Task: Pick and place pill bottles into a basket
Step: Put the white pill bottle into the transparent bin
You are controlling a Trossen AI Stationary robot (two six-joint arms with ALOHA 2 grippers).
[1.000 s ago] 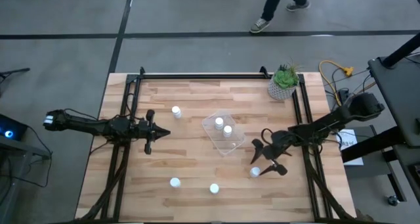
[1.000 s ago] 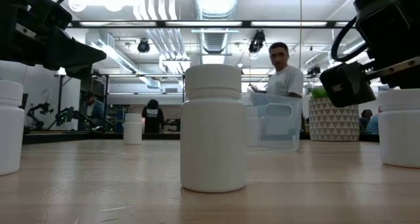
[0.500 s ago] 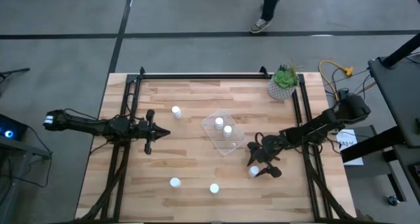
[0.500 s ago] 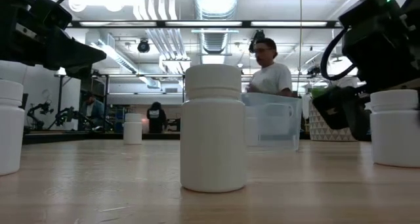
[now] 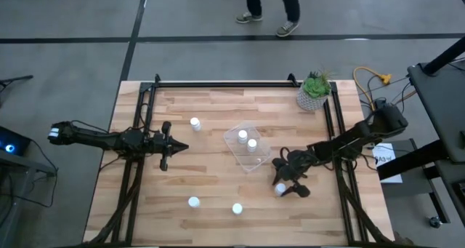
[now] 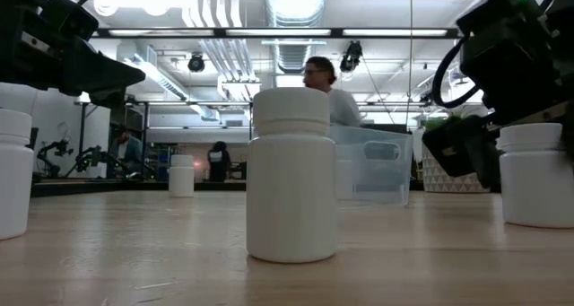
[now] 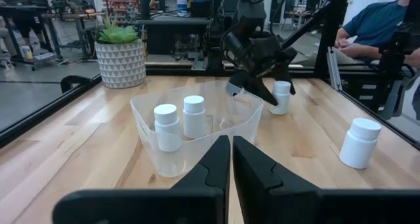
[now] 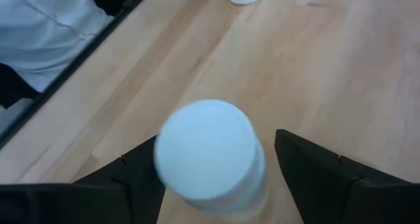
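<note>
A white pill bottle (image 8: pixel 210 155) stands upright on the table at the near right, also seen in the high view (image 5: pixel 280 189). My right gripper (image 5: pixel 285 182) is open, with one finger on each side of this bottle and a gap showing beside it. The clear basket (image 5: pixel 245 148) sits mid-table with two bottles (image 5: pixel 242 135) (image 5: pixel 252 144) upright inside. Three more bottles stand on the table: far left (image 5: pixel 195 122), near left (image 5: pixel 193 201) and near centre (image 5: pixel 237 208). My left gripper (image 5: pixel 174 148) is shut and empty, left of the basket.
A pale pot with a green plant (image 5: pixel 314 94) stands at the far right corner. Black frame rails (image 5: pixel 145 132) run along the table's left and right sides. A person (image 5: pixel 270 1) walks on the floor beyond the far edge.
My right gripper has moved toward the table's left edge and come down, so its open fingers now stand around the near-right bottle, which has shifted slightly to the left. The person behind the table has walked to the left.
</note>
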